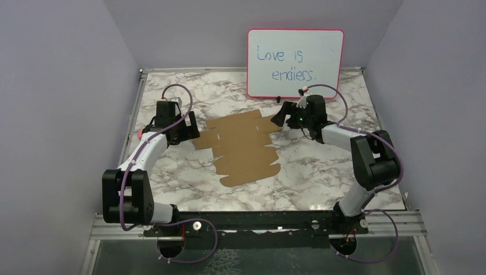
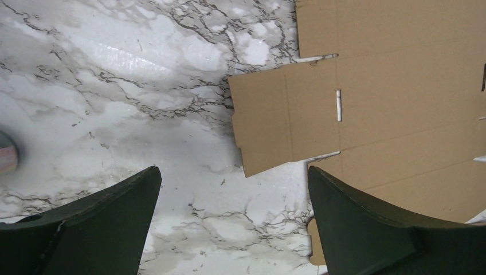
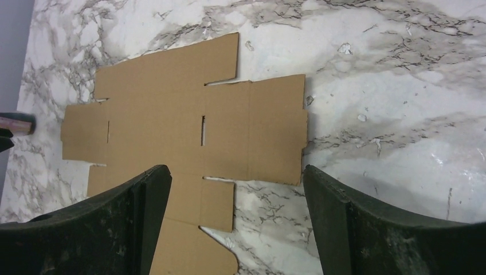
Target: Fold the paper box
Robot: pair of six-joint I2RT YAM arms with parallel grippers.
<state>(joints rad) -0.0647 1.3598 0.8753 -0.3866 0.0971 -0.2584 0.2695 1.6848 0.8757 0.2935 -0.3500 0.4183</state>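
The paper box [image 1: 243, 148] is a flat brown die-cut cardboard sheet with flaps and slots, lying on the marble table. It fills the upper right of the left wrist view [image 2: 390, 103] and the left half of the right wrist view [image 3: 189, 126]. My left gripper [image 1: 192, 130] is open and empty above the table, just off the sheet's left flap; its jaws stand wide apart [image 2: 235, 212]. My right gripper [image 1: 279, 117] is open and empty above the sheet's right flap edge, jaws wide apart [image 3: 238, 215].
A pink-framed whiteboard [image 1: 295, 55] with blue writing stands at the back, right behind the right gripper. Grey walls close in the table [image 1: 321, 172] on three sides. A pink-and-grey object [image 2: 7, 157] sits at the table's left edge.
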